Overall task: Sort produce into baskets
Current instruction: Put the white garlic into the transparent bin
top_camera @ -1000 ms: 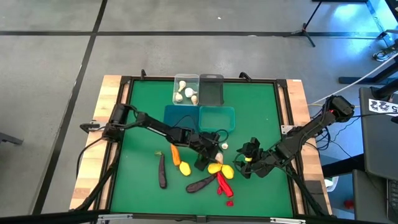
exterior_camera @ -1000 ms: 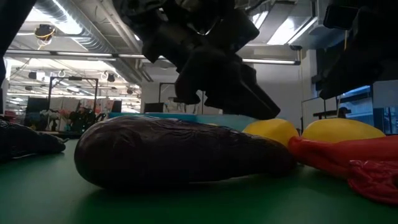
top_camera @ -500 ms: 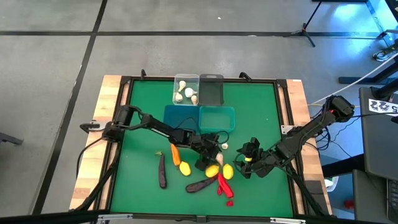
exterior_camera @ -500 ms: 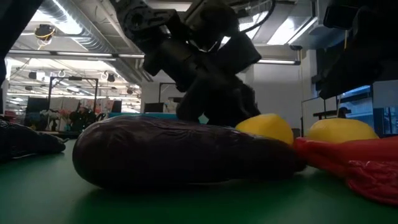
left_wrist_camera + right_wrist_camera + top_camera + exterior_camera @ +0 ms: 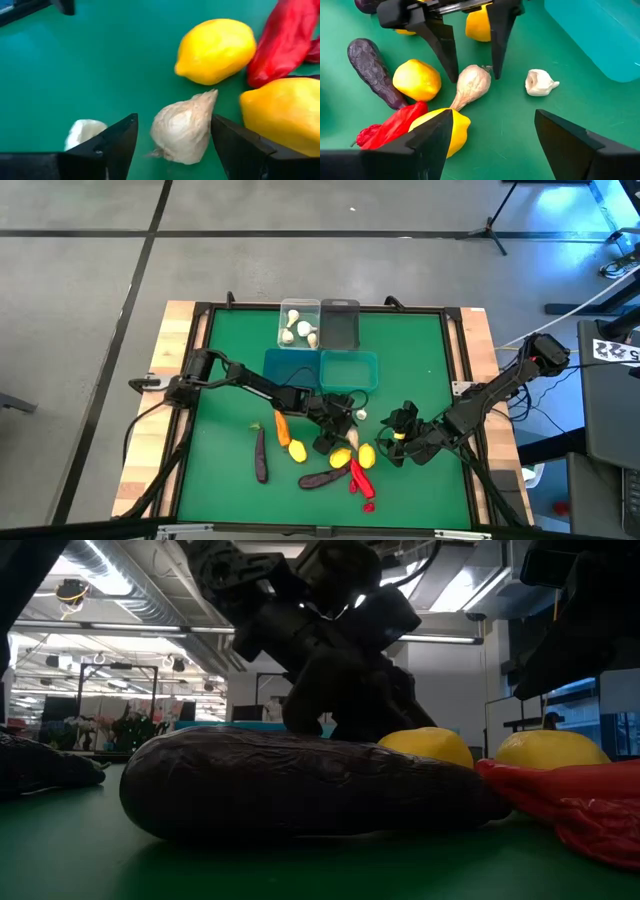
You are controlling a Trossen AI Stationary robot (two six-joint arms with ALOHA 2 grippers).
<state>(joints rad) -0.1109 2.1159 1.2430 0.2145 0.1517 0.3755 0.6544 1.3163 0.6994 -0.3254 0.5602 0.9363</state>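
The left gripper [image 5: 470,47] stands low over a garlic bulb [image 5: 183,128], its open fingers [image 5: 116,141] straddling it untouching. Beside the bulb lie two lemons [image 5: 216,44]; farther off the right gripper [image 5: 403,423] waits, fingers spread.

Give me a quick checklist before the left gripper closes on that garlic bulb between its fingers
1. Garlic bulb sits between the left gripper's fingers: ok, one finger on each side.
2. Jaws wide enough to clear the bulb: ok, a gap shows on the left side in the left wrist view.
3. Neighbours out of the pinch: cannot tell; a lemon lies close beside one finger.
4. Second garlic bulb outside the grip: ok, it lies apart on the mat.
5. Right gripper out of the way: ok, it hangs off to the side, open and empty.
6. Clear basket with garlic free to receive: ok, nothing over it.
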